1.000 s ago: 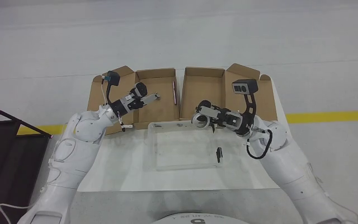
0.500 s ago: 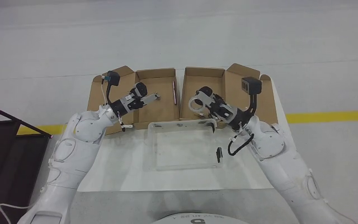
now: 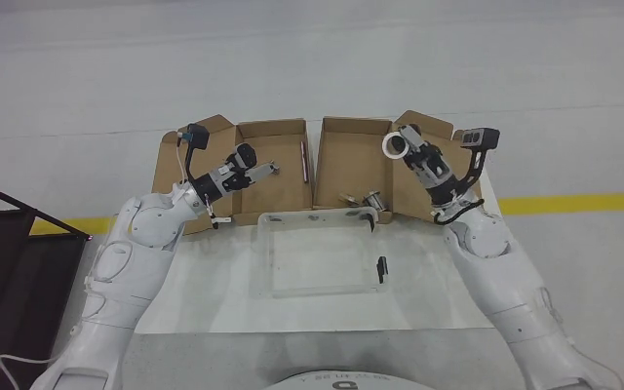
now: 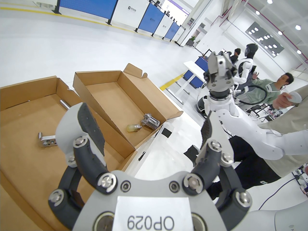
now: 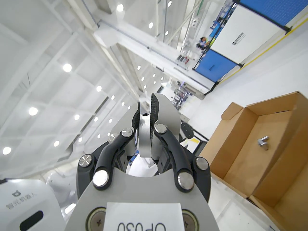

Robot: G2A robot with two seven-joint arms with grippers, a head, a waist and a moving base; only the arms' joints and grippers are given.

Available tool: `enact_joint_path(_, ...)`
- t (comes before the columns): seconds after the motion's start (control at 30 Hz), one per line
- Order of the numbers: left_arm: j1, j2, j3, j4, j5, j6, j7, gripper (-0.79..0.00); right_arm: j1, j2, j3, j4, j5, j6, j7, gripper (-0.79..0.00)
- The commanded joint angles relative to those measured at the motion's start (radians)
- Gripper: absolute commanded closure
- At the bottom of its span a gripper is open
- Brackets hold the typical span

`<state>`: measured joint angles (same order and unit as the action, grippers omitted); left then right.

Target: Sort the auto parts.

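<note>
My right gripper (image 3: 401, 147) (image 5: 145, 108) is held high over the right cardboard box (image 3: 353, 156), pointing upward, shut on a silver metal ring (image 3: 395, 145) (image 5: 144, 133). The same gripper (image 4: 220, 69) stands upright in the left wrist view. On that box's floor lie a ribbed metal cylinder (image 4: 150, 121) (image 3: 374, 200) and a small yellowish part (image 4: 133, 127). My left gripper (image 3: 270, 170) (image 4: 144, 126) hovers open and empty over the left box (image 3: 283, 195) (image 4: 28, 169). In that box lie a metal bracket (image 4: 47, 141) (image 5: 263, 143) and a thin rod (image 3: 304, 161) (image 4: 64, 104).
A clear plastic tray (image 3: 322, 290) sits on the white table in front of the boxes, with a small black part (image 3: 381, 268) near its right side. Another dark piece (image 3: 373, 216) lies at its far right corner. A black stand (image 3: 24, 244) is off the table's left.
My right gripper has risen from the front edge of the right box, moved right and turned upward, carrying the ring. The left arm has stayed put.
</note>
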<state>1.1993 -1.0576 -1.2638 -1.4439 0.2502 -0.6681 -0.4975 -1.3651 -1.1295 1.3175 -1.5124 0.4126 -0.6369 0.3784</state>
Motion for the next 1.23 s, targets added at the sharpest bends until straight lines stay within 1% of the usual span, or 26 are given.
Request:
enact_joint_path(0.0, 0.000, 0.000, 0.000, 0.000, 0.000, 0.000, 0.000, -0.785, 0.005, 0.000, 0.014, 0.053, -0.010, 0.036, -0.022, 0.000)
enact_joint_path(0.07, 0.000, 0.000, 0.000, 0.000, 0.000, 0.000, 0.000, -0.785, 0.015, 0.000, 0.018, 0.098, -0.105, 0.095, -0.075, 0.000)
enact_joint_path(0.2, 0.000, 0.000, 0.000, 0.000, 0.000, 0.000, 0.000, -0.785, 0.048, -0.008, -0.026, 0.171, -0.242, 0.298, -0.151, 0.000)
enact_joint_path(0.23, 0.000, 0.000, 0.000, 0.000, 0.000, 0.000, 0.000, -0.785, 0.060, -0.011, -0.042, 0.178, -0.268, 0.338, -0.151, 0.000)
enact_joint_path(0.37, 0.000, 0.000, 0.000, 0.000, 0.000, 0.000, 0.000, -0.785, 0.090, -0.018, -0.096, 0.216, -0.368, 0.444, -0.138, 0.000)
enact_joint_path(0.47, 0.000, 0.000, 0.000, 0.000, 0.000, 0.000, 0.000, -0.785, 0.104, -0.023, -0.128, 0.227, -0.444, 0.496, -0.147, 0.000)
enact_joint_path(0.73, 0.000, 0.000, 0.000, 0.000, 0.000, 0.000, 0.000, -0.785, 0.117, -0.033, -0.147, 0.228, -0.498, 0.530, -0.185, -0.006)
enact_joint_path(0.8, 0.000, 0.000, 0.000, 0.000, 0.000, 0.000, 0.000, -0.785, 0.117, -0.035, -0.147, 0.225, -0.508, 0.537, -0.186, -0.065)
enact_joint_path(0.87, 0.000, 0.000, 0.000, 0.000, 0.000, 0.000, 0.000, -0.785, 0.116, -0.036, -0.148, 0.222, -0.512, 0.542, -0.186, -0.142)
enact_joint_path(0.9, 0.000, 0.000, 0.000, 0.000, 0.000, 0.000, 0.000, -0.785, 0.116, -0.037, -0.147, 0.222, -0.514, 0.545, -0.187, -0.225)
enact_joint_path(0.93, 0.000, 0.000, 0.000, 0.000, 0.000, 0.000, 0.000, -0.785, 0.116, -0.038, -0.147, 0.221, -0.518, 0.549, -0.189, -0.265)
enact_joint_path(0.97, 0.000, 0.000, 0.000, 0.000, 0.000, 0.000, 0.000, -0.785, 0.115, -0.039, -0.147, 0.218, -0.520, 0.551, -0.191, -0.336)
enact_joint_path(1.0, 0.000, 0.000, 0.000, 0.000, 0.000, 0.000, 0.000, -0.785, 0.113, -0.039, -0.146, 0.214, -0.524, 0.551, -0.195, -0.354)
enact_joint_path(1.07, 0.000, 0.000, 0.000, 0.000, 0.000, 0.000, 0.000, -0.785, 0.106, -0.040, -0.140, 0.200, -0.528, 0.545, -0.203, -0.311)
enact_joint_path(1.1, 0.000, 0.000, 0.000, 0.000, 0.000, 0.000, 0.000, -0.785, 0.101, -0.039, -0.135, 0.193, -0.531, 0.544, -0.210, -0.314)
enact_joint_path(1.2, 0.000, 0.000, 0.000, 0.000, 0.000, 0.000, 0.000, -0.785, 0.080, -0.037, -0.112, 0.151, -0.535, 0.536, -0.233, -0.366)
